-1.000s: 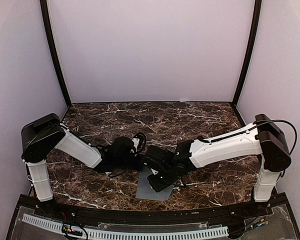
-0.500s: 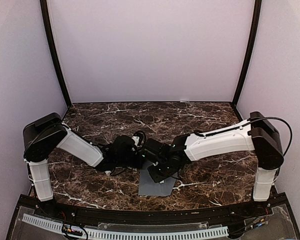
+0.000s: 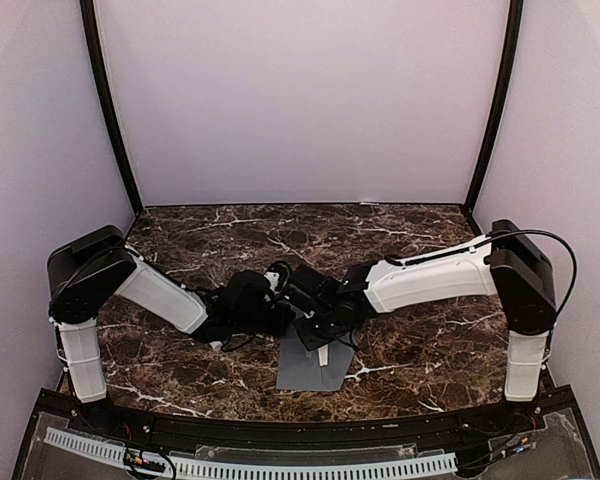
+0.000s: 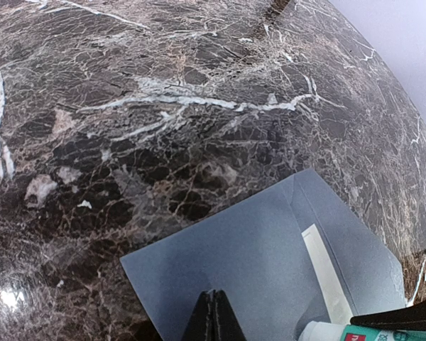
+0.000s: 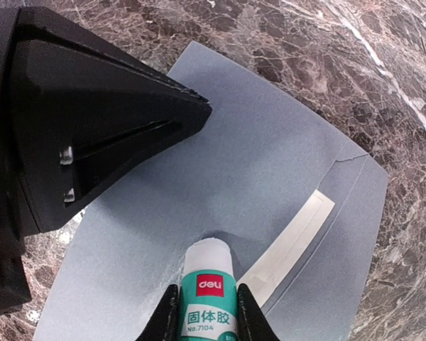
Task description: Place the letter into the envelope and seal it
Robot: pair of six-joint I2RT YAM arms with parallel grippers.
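The top view looks steeply down from the near edge; both wrist views sit close above the counter (image 4: 128,106), sharing the envelope (image 4: 248,270).

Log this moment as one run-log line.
left claw: shut, tips on envelope | right claw: shut on glue stick, tip at envelope | cream strip showing on envelope

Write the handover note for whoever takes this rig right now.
Left hand: shut, empty, tip down on the envelope, seemingly pinning it.
Right hand: shut on the glue stick, its tip at the envelope's face beside the mouth.
Envelope: flat on the table, flap open.
The letter: only a cream strip shows at the mouth, probably its edge; the rest looks tucked inside.
Done: letter apparently inserted.
Left: glue the flap, fold it shut, press.
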